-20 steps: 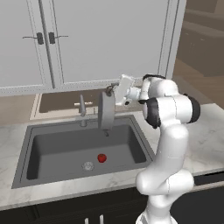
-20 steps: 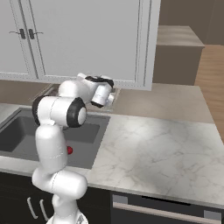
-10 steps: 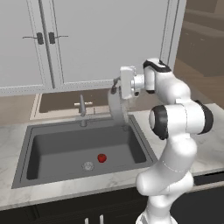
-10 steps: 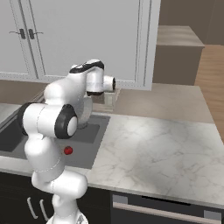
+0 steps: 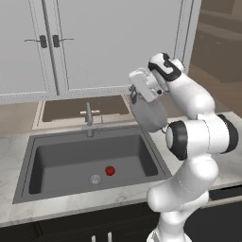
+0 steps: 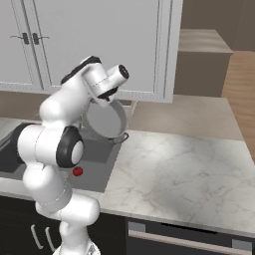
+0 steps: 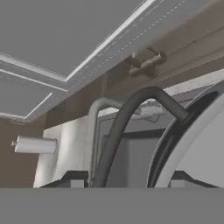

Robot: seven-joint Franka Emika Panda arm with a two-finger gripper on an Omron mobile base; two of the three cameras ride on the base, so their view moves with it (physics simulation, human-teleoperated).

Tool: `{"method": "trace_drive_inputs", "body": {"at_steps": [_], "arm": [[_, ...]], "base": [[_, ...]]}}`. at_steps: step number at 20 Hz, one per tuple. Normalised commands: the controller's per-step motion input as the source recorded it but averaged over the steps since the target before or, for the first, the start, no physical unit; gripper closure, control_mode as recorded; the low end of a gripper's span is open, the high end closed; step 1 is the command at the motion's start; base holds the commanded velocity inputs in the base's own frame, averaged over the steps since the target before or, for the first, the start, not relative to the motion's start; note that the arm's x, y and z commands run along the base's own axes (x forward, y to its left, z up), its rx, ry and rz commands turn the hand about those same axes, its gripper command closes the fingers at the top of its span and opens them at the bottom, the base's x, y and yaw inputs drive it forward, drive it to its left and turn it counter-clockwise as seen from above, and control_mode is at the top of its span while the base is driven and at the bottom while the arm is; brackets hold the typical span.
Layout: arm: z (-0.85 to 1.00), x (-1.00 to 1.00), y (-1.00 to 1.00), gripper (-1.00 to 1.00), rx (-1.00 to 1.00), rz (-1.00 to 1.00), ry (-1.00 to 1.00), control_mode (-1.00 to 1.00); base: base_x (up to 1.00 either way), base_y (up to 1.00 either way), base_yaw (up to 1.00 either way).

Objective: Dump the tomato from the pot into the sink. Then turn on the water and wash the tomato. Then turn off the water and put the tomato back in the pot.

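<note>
The grey pot (image 5: 150, 115) hangs tipped on its side above the right rim of the sink (image 5: 71, 153), held up by its loop handle (image 7: 131, 109). My gripper (image 5: 136, 97) is shut on that handle, and its fingertips (image 7: 76, 183) show at the foot of the loop in the hand view. In the right base view the pot (image 6: 104, 119) shows its round grey inside below the gripper (image 6: 107, 99). The red tomato (image 5: 110, 170) lies on the basin floor beside the drain (image 5: 95, 179). The faucet (image 5: 88, 116) stands at the back rim, and no water is in view.
A marble counter (image 6: 174, 169) spreads to the right of the sink. White cabinet doors (image 5: 94, 42) hang above the back wall. A brown recess (image 5: 80, 108) lies behind the faucet. The tomato (image 6: 77, 171) peeks out beside my arm.
My arm has swung the tipped pot rightward, from over the back middle of the sink to over its right rim. The tomato has stayed by the drain.
</note>
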Motion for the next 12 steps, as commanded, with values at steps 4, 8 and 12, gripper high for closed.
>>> {"method": "trace_drive_inputs", "body": {"at_steps": [4, 8, 12], "arm": [[-0.07, -0.09, -0.37, 1.0, -0.45, -0.05, 0.06, -1.0], [-0.21, -0.08, -0.38, 1.0, -0.36, -0.03, 0.1, -1.0], [-0.34, -0.12, -0.41, 1.0, -0.23, 0.0, 0.07, -1.0]], "base": [[0.0, 0.0, 0.0], [0.0, 0.0, 0.0], [0.0, 0.0, 0.0]]}}
